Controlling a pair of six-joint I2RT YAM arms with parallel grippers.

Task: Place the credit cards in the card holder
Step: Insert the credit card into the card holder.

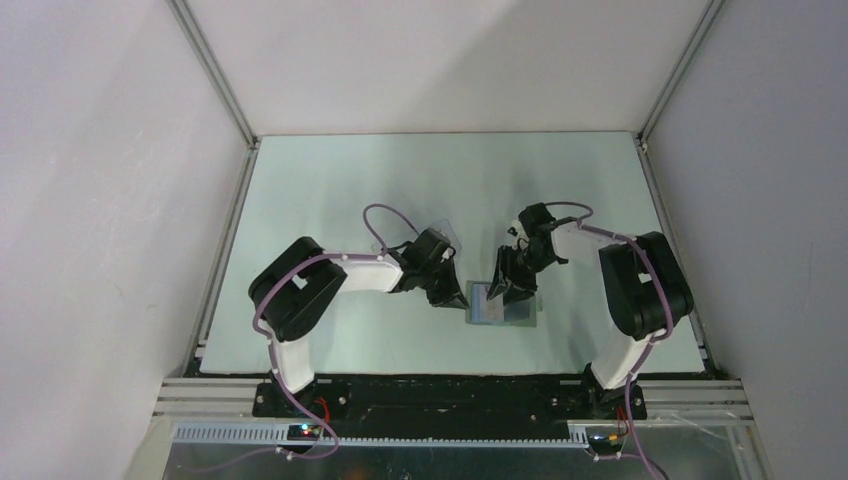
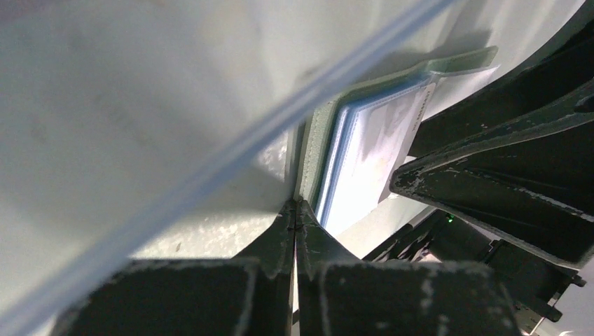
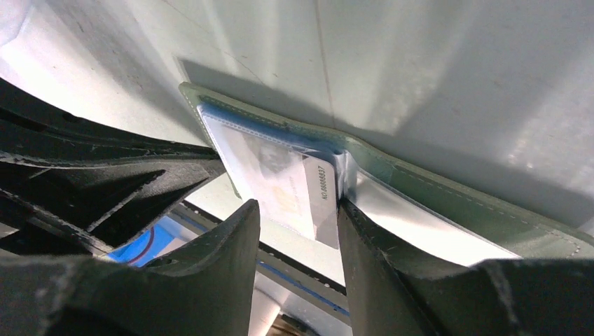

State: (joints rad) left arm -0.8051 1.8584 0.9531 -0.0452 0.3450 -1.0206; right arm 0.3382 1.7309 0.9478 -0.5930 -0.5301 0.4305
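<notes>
Stiffness and slickness look like the main traits of the credit card (image 3: 280,175). It is a thin, light, pale rectangle that would flex a little and slide easily on smooth plastic, so I judge it best taken by its two long edges or pinched flat at the free short end. It lies partly inside the light-blue interior of the card holder (image 3: 448,203), with its printed end sticking out toward the right wrist camera.

The holder is soft and floppy, a grey stitched wallet lying open and flat. It would probably shift or fold if pushed without being pinned.

The right fingers (image 3: 231,259) stand apart on either side of the card's free end. One is close against the holder's fold, there is a clear gap on the other side, and they grip nothing.

The left fingers (image 2: 277,241) are closed together, tips touching the holder's stitched edge. I cannot tell whether a flap is caught between them.

The holder sits near the near edge of the counter (image 1: 330,200), about midway along it, between the two arms. A clear plastic case (image 1: 443,232) lies just behind the left wrist.

The counter is pale, smooth and matt. White walls (image 1: 100,200) close it in on three sides, leaving room toward the far edge.
</notes>
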